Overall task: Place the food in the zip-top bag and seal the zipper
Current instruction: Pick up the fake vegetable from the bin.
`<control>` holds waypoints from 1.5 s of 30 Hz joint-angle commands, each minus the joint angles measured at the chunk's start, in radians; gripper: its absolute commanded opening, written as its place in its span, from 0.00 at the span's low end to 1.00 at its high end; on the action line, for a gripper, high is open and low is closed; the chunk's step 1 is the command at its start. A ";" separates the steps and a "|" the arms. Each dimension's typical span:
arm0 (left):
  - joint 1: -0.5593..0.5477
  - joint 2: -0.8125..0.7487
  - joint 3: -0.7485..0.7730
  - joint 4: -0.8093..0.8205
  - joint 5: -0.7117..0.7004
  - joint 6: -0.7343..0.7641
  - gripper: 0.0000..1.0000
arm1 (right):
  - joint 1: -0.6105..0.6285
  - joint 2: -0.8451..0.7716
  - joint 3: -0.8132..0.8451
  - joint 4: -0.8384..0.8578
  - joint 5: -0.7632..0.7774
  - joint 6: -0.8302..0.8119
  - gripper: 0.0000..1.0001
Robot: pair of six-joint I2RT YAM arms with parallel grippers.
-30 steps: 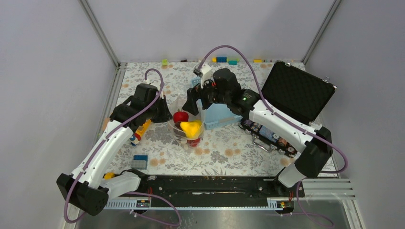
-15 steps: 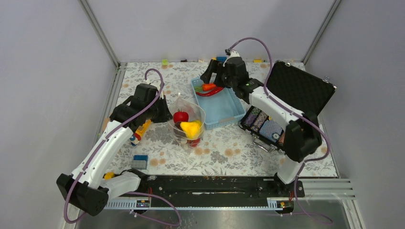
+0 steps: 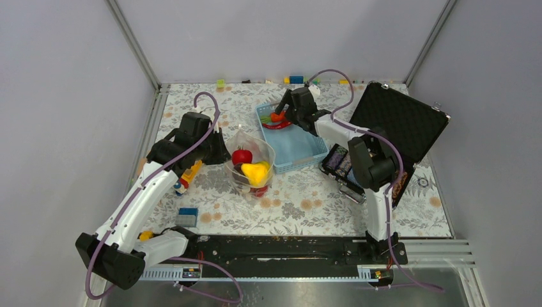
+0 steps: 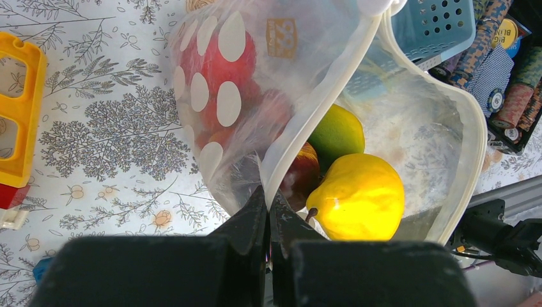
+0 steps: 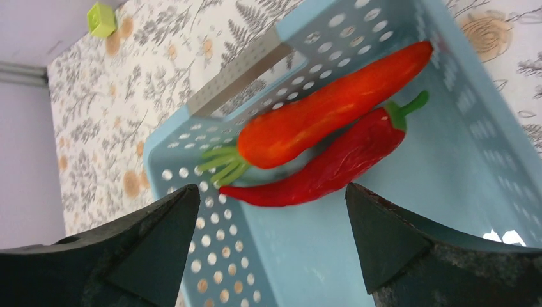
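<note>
The clear dotted zip-top bag (image 3: 250, 160) stands open mid-table with a red fruit (image 3: 241, 156) and a yellow one (image 3: 256, 171) inside; they also show in the left wrist view, red (image 4: 220, 67) and yellow (image 4: 360, 197), with a green piece (image 4: 337, 133). My left gripper (image 4: 268, 195) is shut on the bag's rim, on the whitish zipper strip (image 4: 323, 96). An orange carrot (image 5: 332, 105) and a red chili (image 5: 326, 166) lie in the blue basket (image 5: 460, 185). My right gripper (image 5: 273, 195) hangs open just above them, at the basket's far end (image 3: 289, 114).
An open black case (image 3: 396, 121) with glittery chip stacks (image 3: 345, 163) stands at the right. A yellow and red toy (image 3: 190, 173) and a blue block (image 3: 187, 216) lie at the left. Small coloured blocks (image 3: 295, 79) line the far edge.
My right arm has swung from over the bag back to the basket's far end, now open above the carrot and chili. The left arm has held still on the bag.
</note>
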 commanded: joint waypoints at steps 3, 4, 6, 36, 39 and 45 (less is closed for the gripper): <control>0.007 -0.012 0.030 0.037 0.015 0.013 0.00 | -0.006 0.038 0.056 0.014 0.190 0.071 0.88; 0.007 -0.012 0.030 0.037 0.015 0.013 0.00 | -0.007 0.043 0.054 0.010 0.198 0.078 0.87; 0.007 -0.012 0.030 0.035 0.013 0.013 0.00 | -0.006 0.054 0.056 0.005 0.205 0.089 0.84; 0.017 -0.025 0.031 0.037 0.009 0.011 0.00 | -0.040 0.214 0.250 -0.271 0.102 0.245 0.63; 0.018 -0.025 0.030 0.036 0.012 0.011 0.00 | -0.043 0.219 0.258 -0.289 0.106 0.261 0.62; 0.018 -0.033 0.030 0.037 0.010 0.013 0.00 | -0.044 0.221 0.279 -0.355 0.131 0.274 0.58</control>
